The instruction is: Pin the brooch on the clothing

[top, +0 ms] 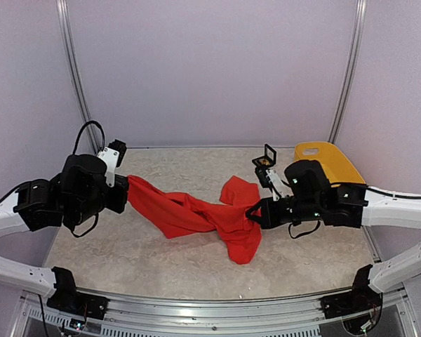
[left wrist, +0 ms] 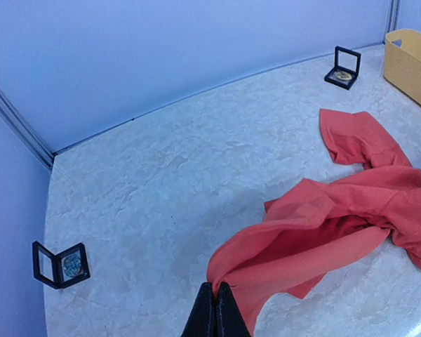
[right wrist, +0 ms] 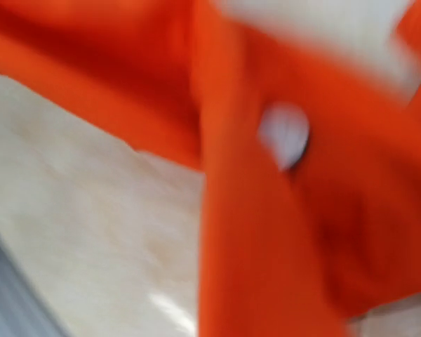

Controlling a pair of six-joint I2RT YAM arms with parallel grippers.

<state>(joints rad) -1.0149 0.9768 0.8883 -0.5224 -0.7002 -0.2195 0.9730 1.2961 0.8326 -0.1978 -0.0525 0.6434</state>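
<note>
The red-orange T-shirt (top: 196,210) lies crumpled and stretched across the middle of the table. My left gripper (top: 125,192) is shut on its left edge and holds it well raised; in the left wrist view the closed fingertips (left wrist: 215,295) pinch a fold of the shirt (left wrist: 323,217). My right gripper (top: 253,213) grips the shirt's right part. The right wrist view is blurred, filled with the shirt (right wrist: 266,232), and its fingers are hidden. A brooch sits in an open black box (top: 266,160) behind the right gripper; the box also shows in the left wrist view (left wrist: 343,68).
A yellow plastic basket (top: 330,161) stands at the back right. A second open black box (left wrist: 60,264) with a brooch stands at the far left of the table. A pale round spot (right wrist: 285,135) shows on the fabric, too blurred to identify.
</note>
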